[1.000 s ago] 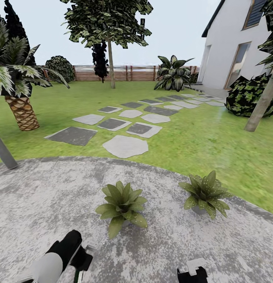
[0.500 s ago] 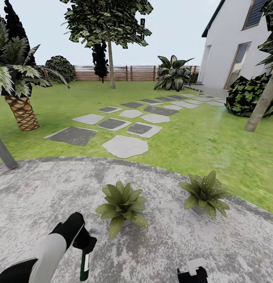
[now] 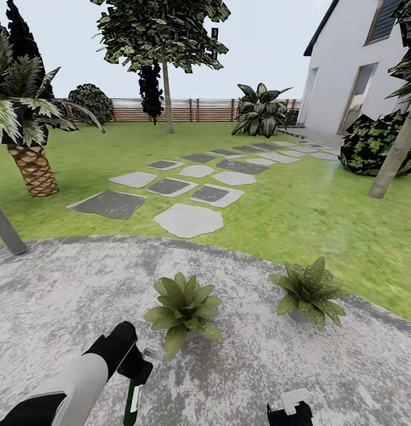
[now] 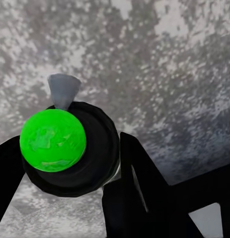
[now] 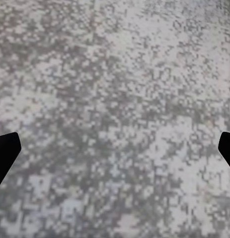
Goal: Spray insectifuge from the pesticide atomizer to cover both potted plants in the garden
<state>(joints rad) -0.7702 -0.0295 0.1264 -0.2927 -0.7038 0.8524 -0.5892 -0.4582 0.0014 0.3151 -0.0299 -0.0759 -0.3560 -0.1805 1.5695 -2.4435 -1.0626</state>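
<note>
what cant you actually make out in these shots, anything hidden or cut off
- Pesticide atomizer, head view: lower body cut off by the bottom edge; the left gripper covers its head.
- Same atomizer, left wrist view: seen from above, so the label is hidden.
- Right gripper, head view: mostly cut off by the bottom edge. In the right wrist view its dark fingertips sit at opposite edges.
- Both potted plants' pots: mostly hidden under leaves.

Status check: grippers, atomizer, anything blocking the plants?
Left gripper shut on pesticide atomizer, nozzle toward near potted plant. Right gripper open, empty. Nothing blocking.
</note>
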